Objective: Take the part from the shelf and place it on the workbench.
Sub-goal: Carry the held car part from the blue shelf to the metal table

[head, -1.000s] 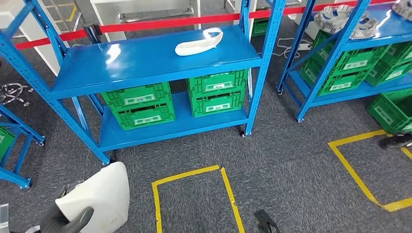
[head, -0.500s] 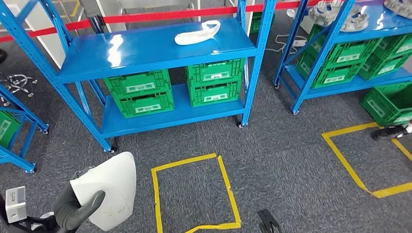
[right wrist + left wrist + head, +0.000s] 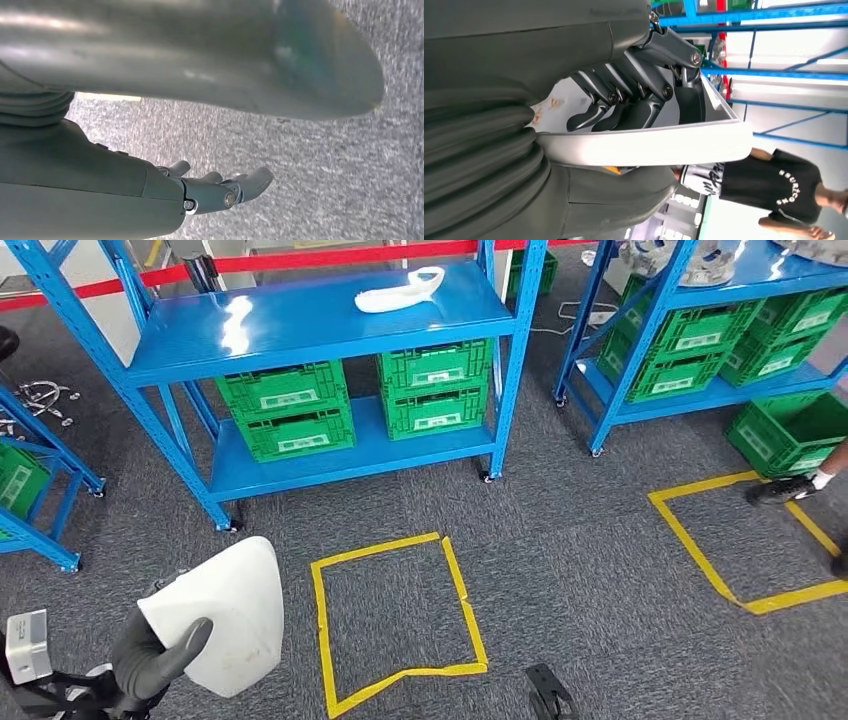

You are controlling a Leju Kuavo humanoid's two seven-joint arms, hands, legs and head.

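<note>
My left hand (image 3: 150,665) grips a white, curved shell-like part (image 3: 228,605) low at the left of the head view, above the grey carpet. In the left wrist view the dark fingers (image 3: 624,107) curl over the part's white rim (image 3: 644,145), with the thumb under it. My right hand (image 3: 220,190) hangs over the carpet with its fingers stretched out and nothing in them. A second white part (image 3: 400,290) lies on the top board of the blue shelf (image 3: 300,325), well ahead of me.
Green crates (image 3: 285,415) fill the shelf's lower level, and a second blue rack (image 3: 700,330) with more crates stands at the right. Yellow tape squares (image 3: 395,620) mark the floor. A person's shoe (image 3: 785,488) is at the right edge; a person in a black T-shirt (image 3: 774,187) stands near.
The whole picture has shifted: the shelf sits higher and farther off, so the camera has backed away. The white part stays in my left hand.
</note>
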